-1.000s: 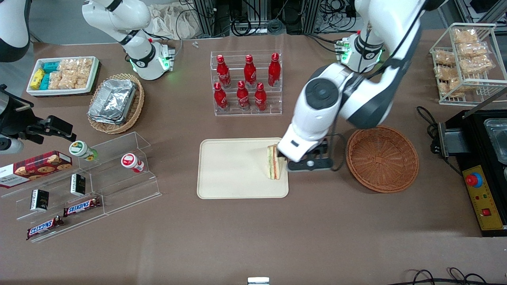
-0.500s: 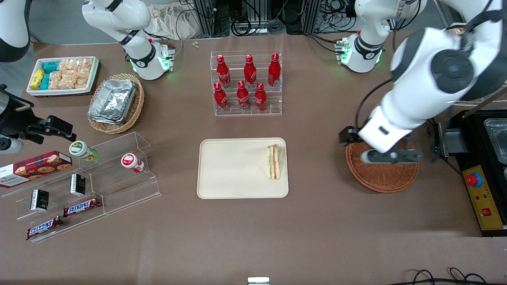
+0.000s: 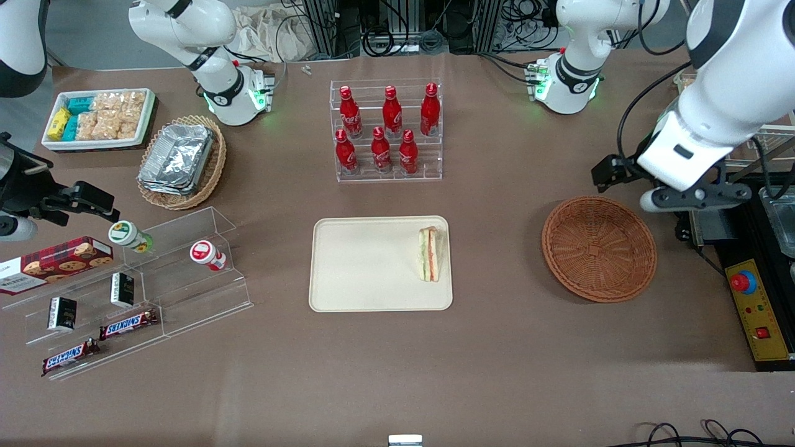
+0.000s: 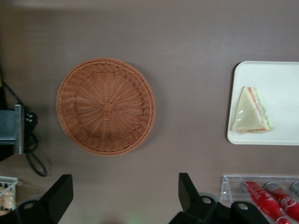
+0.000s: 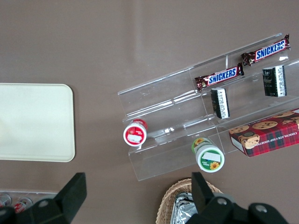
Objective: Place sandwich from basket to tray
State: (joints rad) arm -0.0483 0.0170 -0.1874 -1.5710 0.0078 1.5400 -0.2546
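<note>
The sandwich (image 3: 430,253) lies on the cream tray (image 3: 366,267), at the tray's edge nearest the basket; nothing touches it. It also shows in the left wrist view (image 4: 250,112) on the tray (image 4: 280,79). The round reddish-brown basket (image 3: 599,248) is empty, as the left wrist view (image 4: 106,106) also shows. My left gripper (image 3: 692,197) hangs high above the table, beside the basket toward the working arm's end and a little farther from the front camera. Its fingers (image 4: 186,184) stand wide apart, so the gripper (image 4: 124,186) is open and holds nothing.
A clear rack of red bottles (image 3: 388,130) stands farther from the front camera than the tray. A black appliance (image 3: 758,248) and a wire rack of snack bags (image 3: 726,93) sit at the working arm's end. A clear stepped shelf (image 3: 124,285) and a tan basket with foil trays (image 3: 180,158) lie toward the parked arm's end.
My left gripper let go of the sandwich on the tray, swung over the basket, then rose and moved on toward the working arm's end. The sandwich stayed put.
</note>
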